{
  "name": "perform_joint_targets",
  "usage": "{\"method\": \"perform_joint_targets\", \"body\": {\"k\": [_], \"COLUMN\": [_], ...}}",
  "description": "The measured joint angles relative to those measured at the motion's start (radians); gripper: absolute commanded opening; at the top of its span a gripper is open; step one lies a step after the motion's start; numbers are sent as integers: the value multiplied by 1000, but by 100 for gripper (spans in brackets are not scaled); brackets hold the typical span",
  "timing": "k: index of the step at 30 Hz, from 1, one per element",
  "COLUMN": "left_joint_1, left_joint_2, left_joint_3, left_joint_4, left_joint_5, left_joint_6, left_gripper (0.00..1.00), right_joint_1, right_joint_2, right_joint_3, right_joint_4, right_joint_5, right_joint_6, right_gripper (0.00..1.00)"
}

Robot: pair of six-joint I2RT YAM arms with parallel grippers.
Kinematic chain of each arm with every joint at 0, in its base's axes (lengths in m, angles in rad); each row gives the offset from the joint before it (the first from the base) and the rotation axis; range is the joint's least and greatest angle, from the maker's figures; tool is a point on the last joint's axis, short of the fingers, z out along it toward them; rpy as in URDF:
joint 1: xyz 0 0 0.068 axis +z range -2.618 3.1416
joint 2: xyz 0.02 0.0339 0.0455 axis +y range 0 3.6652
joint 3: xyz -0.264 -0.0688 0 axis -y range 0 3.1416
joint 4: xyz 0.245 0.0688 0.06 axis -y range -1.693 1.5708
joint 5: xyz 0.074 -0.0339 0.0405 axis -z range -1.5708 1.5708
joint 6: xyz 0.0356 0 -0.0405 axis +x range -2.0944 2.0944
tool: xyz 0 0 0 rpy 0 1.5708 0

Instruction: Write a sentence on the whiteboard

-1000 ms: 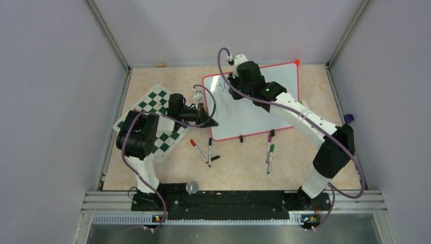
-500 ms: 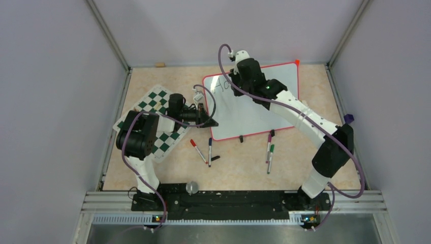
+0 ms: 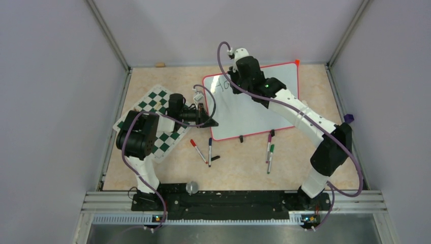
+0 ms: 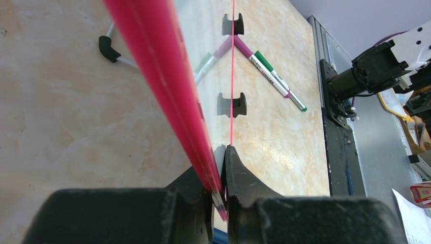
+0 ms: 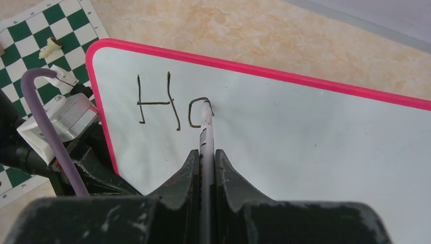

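Observation:
The whiteboard [image 3: 254, 109], white with a thin red frame, lies at the table's back middle. "H" and a part-drawn "o" [image 5: 195, 113] are written near its upper left corner. My right gripper [image 3: 235, 84] is shut on a black marker [image 5: 206, 133], whose tip touches the board at the top of the "o". My left gripper [image 3: 211, 122] is shut on the board's left edge near its front corner; the red frame [image 4: 167, 86] runs between its fingers [image 4: 239, 178]. In the right wrist view the right gripper [image 5: 206, 155] stands over the board [image 5: 305, 137].
A green-and-white chess mat [image 3: 152, 119] with a piece [image 5: 49, 49] lies left of the board. Loose markers lie in front of the board: red [image 3: 198, 150] and blue [image 3: 210, 151] ones, purple [image 3: 268, 145] and green [image 3: 270, 157] ones. A black cap [image 3: 215, 158] lies beside them.
My right gripper has shifted a little toward the back left along the board's top with the marker. The left arm has not moved.

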Motion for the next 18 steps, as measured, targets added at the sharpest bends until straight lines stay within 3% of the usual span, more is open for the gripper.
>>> {"method": "perform_joint_targets", "body": {"k": [18], "left_joint_1": [0], "left_joint_2": [0], "left_joint_3": [0], "left_joint_4": [-3], "left_joint_5": [-1], "left_joint_6": [3], "left_gripper": [0], "right_joint_1": [0], "right_joint_2": [-53], "right_joint_3": [-104], "right_joint_4": [-2], "right_joint_5": [-5], "right_joint_6": [3], "right_gripper": [0]}}
